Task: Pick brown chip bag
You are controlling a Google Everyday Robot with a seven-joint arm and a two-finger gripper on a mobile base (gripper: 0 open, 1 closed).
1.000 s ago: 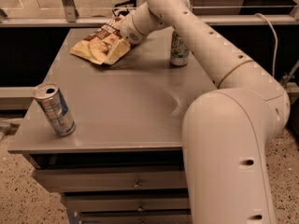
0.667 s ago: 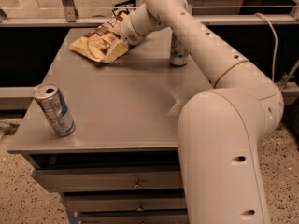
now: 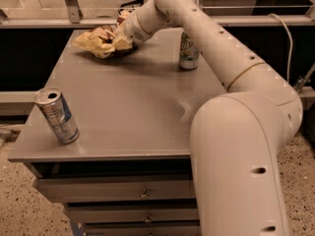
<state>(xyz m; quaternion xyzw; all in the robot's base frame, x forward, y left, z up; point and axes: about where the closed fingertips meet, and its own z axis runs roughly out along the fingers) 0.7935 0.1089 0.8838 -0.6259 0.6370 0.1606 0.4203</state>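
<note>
Compared with the earlier frame, the brown chip bag (image 3: 96, 41) sits slightly higher and further toward the upper left of the frame, and the tool (image 3: 123, 33) has shifted the same way with it. The two cans hold the same positions as before.

Tool position: upper left of the frame, at the far end of the surface (image 3: 138, 112), pressed against the right end of the bag. The wrist and the crumpled bag material cover the tool's tip. Whether the tool is open or closed cannot be told, but it has hold of the bag.

Bag position: near the far left corner of the surface. It is bunched and crinkled, tan-yellow on the left with darker brown toward the tool. A dark shadow lies beneath its right end.

Arm (image 3: 211, 48): it reaches from the large cream segment at lower right diagonally up to the tool.

Other items:
- Silver and blue can (image 3: 56, 116): upright, near the front left edge, well apart from the bag.
- Green and white can (image 3: 188, 50): upright, at the far right of the surface, partly hidden behind the arm.
- Drawers (image 3: 142, 191): below the surface, at the bottom of the frame.
</note>
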